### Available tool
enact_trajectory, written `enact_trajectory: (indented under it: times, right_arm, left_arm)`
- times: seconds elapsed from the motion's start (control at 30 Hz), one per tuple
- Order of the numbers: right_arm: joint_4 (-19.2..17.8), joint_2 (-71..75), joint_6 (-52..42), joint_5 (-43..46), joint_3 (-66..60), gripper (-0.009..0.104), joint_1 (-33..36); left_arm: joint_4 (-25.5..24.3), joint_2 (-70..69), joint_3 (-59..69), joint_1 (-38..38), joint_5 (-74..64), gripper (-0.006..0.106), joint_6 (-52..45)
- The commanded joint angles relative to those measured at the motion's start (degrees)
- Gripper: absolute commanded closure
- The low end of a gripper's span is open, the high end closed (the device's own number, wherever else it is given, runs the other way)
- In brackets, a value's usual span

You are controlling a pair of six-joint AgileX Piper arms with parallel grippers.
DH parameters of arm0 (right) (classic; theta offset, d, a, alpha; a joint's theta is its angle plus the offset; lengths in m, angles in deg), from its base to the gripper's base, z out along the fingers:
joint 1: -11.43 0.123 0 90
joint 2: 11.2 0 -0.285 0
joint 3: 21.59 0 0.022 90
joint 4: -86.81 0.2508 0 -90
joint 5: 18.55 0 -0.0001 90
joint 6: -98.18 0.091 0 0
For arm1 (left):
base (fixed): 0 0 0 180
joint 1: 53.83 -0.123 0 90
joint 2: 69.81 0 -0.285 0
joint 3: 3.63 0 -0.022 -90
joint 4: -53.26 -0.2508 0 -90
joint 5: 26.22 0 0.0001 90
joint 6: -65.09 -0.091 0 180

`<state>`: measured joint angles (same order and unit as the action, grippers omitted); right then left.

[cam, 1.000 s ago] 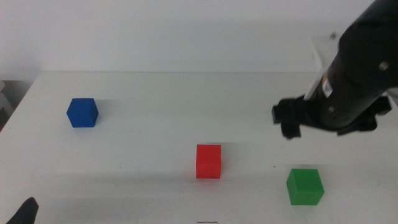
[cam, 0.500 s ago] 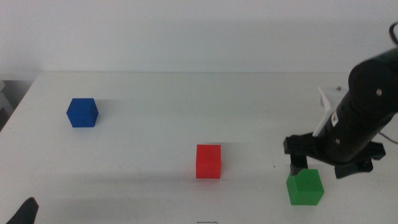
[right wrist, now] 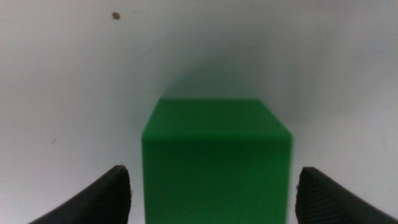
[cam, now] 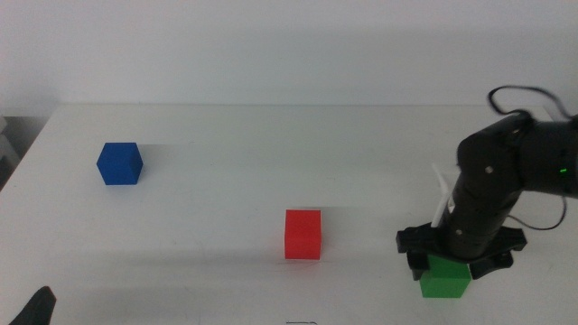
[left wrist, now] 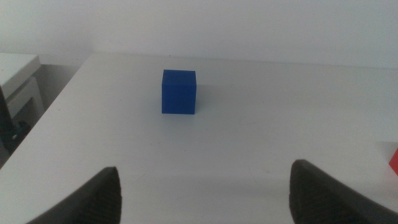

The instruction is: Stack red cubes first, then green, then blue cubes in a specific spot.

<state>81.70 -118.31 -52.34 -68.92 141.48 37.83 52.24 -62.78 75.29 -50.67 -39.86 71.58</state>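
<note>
Two dark jaws of my right gripper (cam: pixel 453 263) stand apart, one on each side of the green cube (cam: pixel 443 278), and in the right wrist view there is white table visible between each jaw and the cube (right wrist: pixel 216 163), so I do not clamp it. This gripper (right wrist: pixel 214 186) is low over the cube, which sits flat on the white table (cam: pixel 271 144) near the front edge, on the right side. To the left of it, near the middle of the table, the red cube (cam: pixel 302 234) stands alone with nothing on top. Well apart from both, at the far left side, is the blue cube (cam: pixel 119 163), also alone. My left gripper (cam: pixel 36 309) waits at the bottom left corner of the middle view; its jaws are wide apart and hold nothing, and its wrist camera looks at the blue cube (left wrist: pixel 179 92) from some way off.
</note>
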Motion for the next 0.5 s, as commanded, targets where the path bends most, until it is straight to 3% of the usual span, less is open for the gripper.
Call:
enact_trajectory:
  times: [0.0,0.1,0.23,0.27,0.47]
  right_arm:
    - [-1.4,0.3,-0.9,2.2,1.1,0.028,-0.4]
    - [-1.4,-0.8,-1.2,3.2,1.1,0.041,-0.4]
    - [-0.7,1.5,-0.1,1.9,1.7,0.090,-0.1]
    - [-1.0,2.5,0.3,1.6,2.3,0.097,0.3]
    - [-2.1,4.9,4.9,-11.6,16.3,0.096,4.8]
  left_arm:
    - [0.2,-1.2,-0.2,0.1,4.2,0.010,0.7]
    - [0.2,-1.2,-0.2,0.1,4.2,0.010,0.7]
    - [0.2,-1.2,-0.2,0.1,4.2,0.010,0.7]
    - [0.2,-1.2,-0.2,0.1,4.2,0.010,0.7]
    - [0.2,-1.2,-0.2,0.1,4.2,0.010,0.7]
